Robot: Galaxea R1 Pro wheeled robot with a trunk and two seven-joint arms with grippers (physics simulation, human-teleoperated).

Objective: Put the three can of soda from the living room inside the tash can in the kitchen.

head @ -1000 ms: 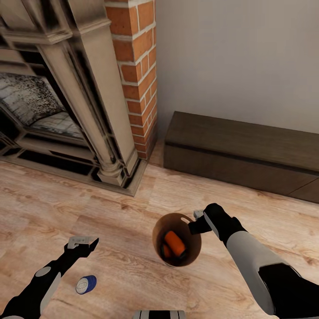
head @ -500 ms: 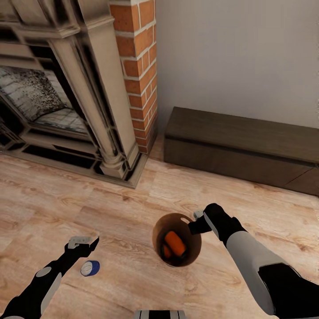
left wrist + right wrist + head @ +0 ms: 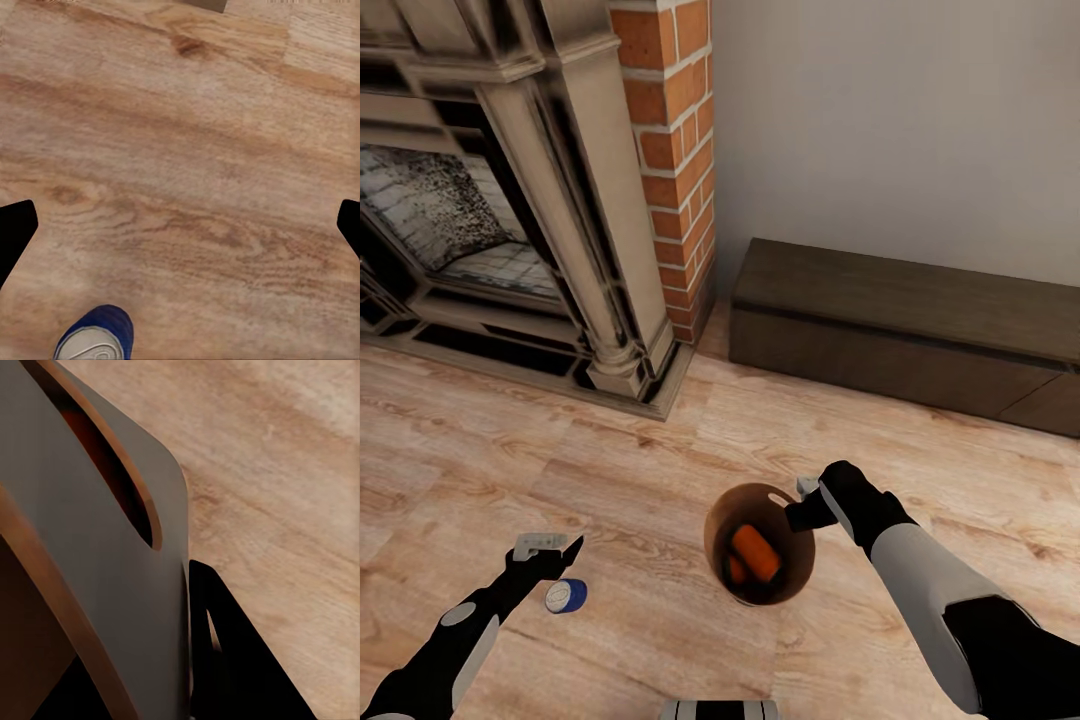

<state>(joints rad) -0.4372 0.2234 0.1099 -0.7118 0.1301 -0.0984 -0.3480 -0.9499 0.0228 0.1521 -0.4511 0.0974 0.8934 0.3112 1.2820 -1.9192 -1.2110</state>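
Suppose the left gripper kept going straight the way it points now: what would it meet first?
Probably bare wood floor: the open left gripper frames only planks, with the blue can lying off its line.

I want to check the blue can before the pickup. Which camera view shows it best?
The head view: the whole blue can lies on the wood floor beside the left gripper. The left wrist view catches part of it, cut by the picture's edge, with the fingers spread wide.

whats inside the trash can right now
Two orange cans lie inside the trash can, one partly covered by the other. The bin's bottom beneath them is hidden.
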